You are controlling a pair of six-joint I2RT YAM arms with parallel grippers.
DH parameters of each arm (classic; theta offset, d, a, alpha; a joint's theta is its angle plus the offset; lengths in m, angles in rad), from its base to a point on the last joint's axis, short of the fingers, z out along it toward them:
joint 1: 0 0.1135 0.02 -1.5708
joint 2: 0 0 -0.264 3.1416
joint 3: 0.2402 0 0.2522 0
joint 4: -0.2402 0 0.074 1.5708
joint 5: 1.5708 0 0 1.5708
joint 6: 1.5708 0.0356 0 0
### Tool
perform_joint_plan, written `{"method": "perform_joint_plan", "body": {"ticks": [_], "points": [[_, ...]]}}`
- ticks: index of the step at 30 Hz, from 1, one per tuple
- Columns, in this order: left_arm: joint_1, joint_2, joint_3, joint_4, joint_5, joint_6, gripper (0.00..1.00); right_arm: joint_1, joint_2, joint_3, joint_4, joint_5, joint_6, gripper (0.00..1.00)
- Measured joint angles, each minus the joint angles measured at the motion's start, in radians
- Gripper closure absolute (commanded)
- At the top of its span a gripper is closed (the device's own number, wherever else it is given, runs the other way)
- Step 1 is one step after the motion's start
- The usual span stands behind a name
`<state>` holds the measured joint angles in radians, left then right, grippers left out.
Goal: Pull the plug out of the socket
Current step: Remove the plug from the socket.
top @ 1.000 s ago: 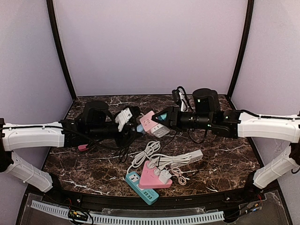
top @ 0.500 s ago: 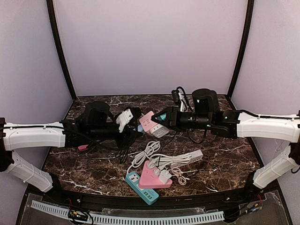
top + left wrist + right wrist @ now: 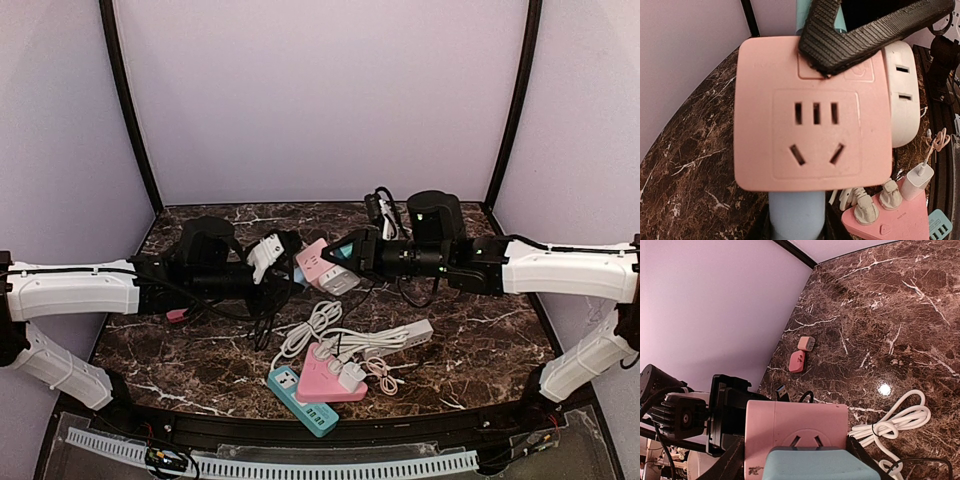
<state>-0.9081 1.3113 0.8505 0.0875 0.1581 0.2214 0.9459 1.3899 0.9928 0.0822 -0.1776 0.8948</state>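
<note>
Pink socket cube (image 3: pixel 815 115) hung dead ahead of the left gripper (image 3: pixel 280 250), slotted face toward it, with a pale-blue piece (image 3: pixel 817 465), likely the plug, on its far side. Right gripper (image 3: pixel 338 255) clasped the cube from opposite. The left jaws were mostly closed, and the pull line was judged to run gripper to gripper.

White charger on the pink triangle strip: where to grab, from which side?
Pinch the white charger by its body, across the flat sides, coming from above with fingers straddling its cable. It stands upright in the pink triangle strip, and round plugs crowd it alongside.
</note>
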Motion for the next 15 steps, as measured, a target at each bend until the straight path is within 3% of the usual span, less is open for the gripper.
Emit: {"method": "perform_joint_plan", "body": {"ticks": [15], "points": [[0.0, 0.0, 0.013, -0.031, 0.01, 0.037, 0.99, -0.001, -0.002, 0.0, -0.002, -0.016, -0.023, 1.0]]}}
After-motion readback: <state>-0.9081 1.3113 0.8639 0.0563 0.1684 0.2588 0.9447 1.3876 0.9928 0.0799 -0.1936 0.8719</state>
